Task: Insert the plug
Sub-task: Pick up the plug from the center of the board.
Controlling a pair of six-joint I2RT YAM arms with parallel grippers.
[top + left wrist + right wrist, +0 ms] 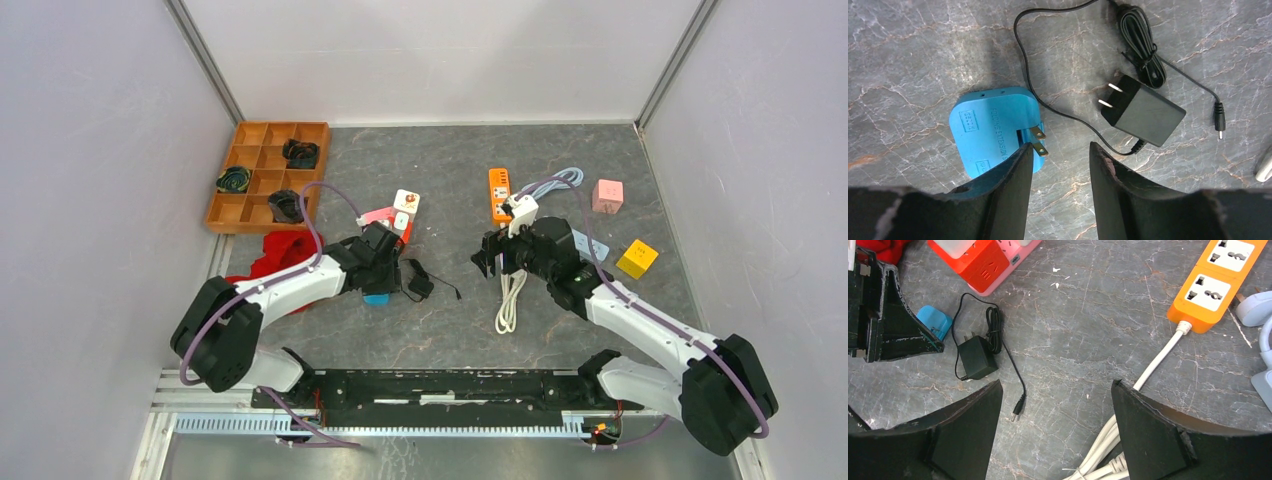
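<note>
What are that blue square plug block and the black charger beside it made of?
The blue square plug block looks like smooth moulded plastic, with embossed lettering and brassy metal prongs. The black charger seems matte plastic, its prongs silvery metal.

The left arm (295, 283) reaches from the near edge of the table (450, 160) toward its middle, wrist pitched down. The left gripper (1060, 150) is low over the surface with its jaws parted a little (a narrow gap, nothing between). The right arm (650, 330) stretches inward from the near right corner, and the right gripper (1057, 385) is spread wide and empty.
</note>
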